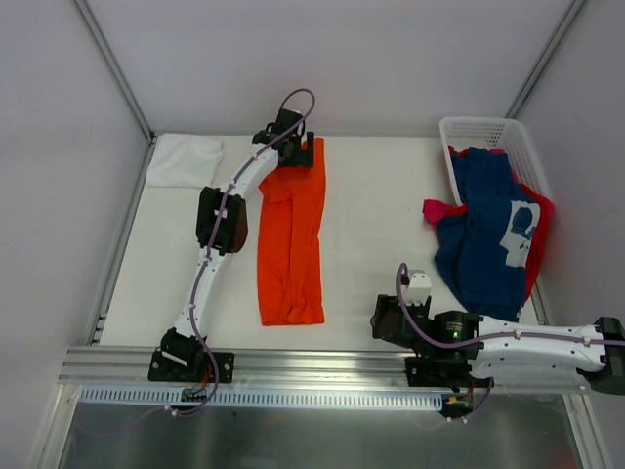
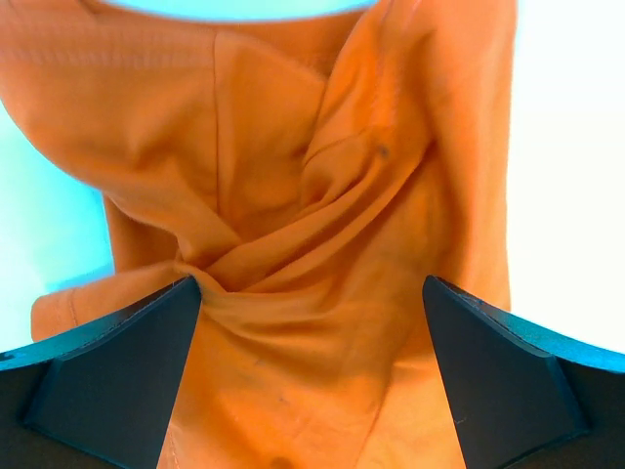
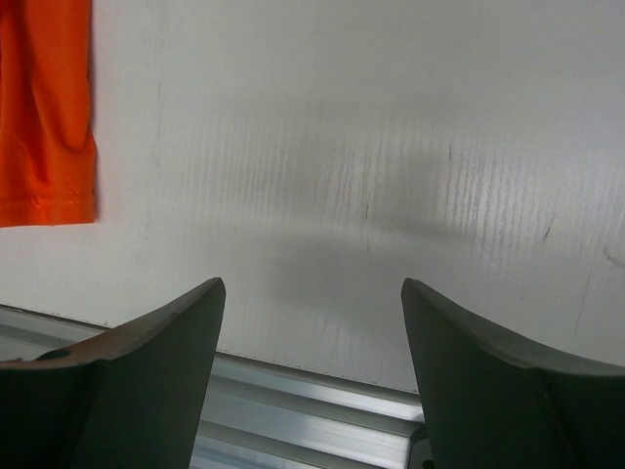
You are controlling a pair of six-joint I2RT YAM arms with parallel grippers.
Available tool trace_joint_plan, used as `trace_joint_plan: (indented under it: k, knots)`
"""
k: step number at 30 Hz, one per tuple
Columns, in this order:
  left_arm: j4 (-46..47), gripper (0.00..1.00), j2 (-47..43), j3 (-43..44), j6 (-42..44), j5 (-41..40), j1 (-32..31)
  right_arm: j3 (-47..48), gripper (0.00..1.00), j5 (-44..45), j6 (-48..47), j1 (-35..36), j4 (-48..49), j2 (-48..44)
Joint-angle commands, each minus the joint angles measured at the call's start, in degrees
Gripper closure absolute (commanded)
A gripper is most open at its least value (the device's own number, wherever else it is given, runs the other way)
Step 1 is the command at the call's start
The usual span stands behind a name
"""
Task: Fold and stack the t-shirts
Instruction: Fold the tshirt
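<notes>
The orange t-shirt [image 1: 291, 234] lies in a long narrow folded strip down the table's middle. My left gripper [image 1: 293, 147] is open over its far end, the wrinkled cloth [image 2: 322, 225] lying between and beneath the fingers [image 2: 127, 371]. A folded white t-shirt [image 1: 184, 159] lies at the far left corner. The navy t-shirt with white print [image 1: 488, 230] drapes out of the basket over a pink-red one [image 1: 441, 210]. My right gripper [image 1: 383, 318] is open and empty near the front edge; the orange shirt's near corner [image 3: 44, 117] shows at its upper left.
The white lattice basket [image 1: 483, 132] stands at the far right. An aluminium rail [image 1: 312, 363] runs along the near edge, also in the right wrist view [image 3: 293, 401]. Enclosure walls and frame posts ring the table [image 1: 381, 225].
</notes>
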Motion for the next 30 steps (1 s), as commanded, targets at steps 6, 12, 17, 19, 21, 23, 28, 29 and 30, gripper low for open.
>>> trace_joint_plan:
  k: [6,12,17,19,21,23,28,29,30]
  knots:
    - [4.63,0.01,-20.83,-3.52,3.24,0.82,0.69,0.91,0.20,-1.23,0.19,0.11,3.83,6.04]
    - [4.02,0.01,-48.16,-34.94,1.41,0.81,0.43,11.18,0.07,1.40,-7.45,0.20,5.68,13.41]
    - [3.05,0.01,-70.75,-69.84,-7.20,-5.58,-1.59,17.70,0.04,-1.91,-17.00,-5.92,10.32,18.61]
    - [2.09,0.01,-79.37,-80.98,-11.33,-6.92,-2.65,16.39,0.06,-11.19,-20.28,-11.80,18.84,19.40]
    - [0.33,0.01,-86.12,-87.17,-15.27,-6.04,-2.65,14.55,0.08,-17.46,-23.36,-15.78,26.38,19.93]
    - [-0.73,0.01,-88.88,-93.60,-16.88,-3.77,-2.74,13.49,0.09,-25.38,-24.60,-21.23,30.63,21.68]
    - [-0.56,0.01,-93.19,-103.27,-21.80,-1.29,-7.20,9.98,0.09,-45.59,-25.14,-31.50,48.63,30.02]
    - [-0.12,0.01,-93.37,-104.33,-22.59,-1.90,-8.00,9.36,0.10,-47.71,-24.17,-32.57,51.19,33.87]
    - [0.75,0.01,-93.54,-106.25,-23.99,-2.87,-8.88,8.91,0.11,-50.43,-22.16,-33.37,55.30,35.65]
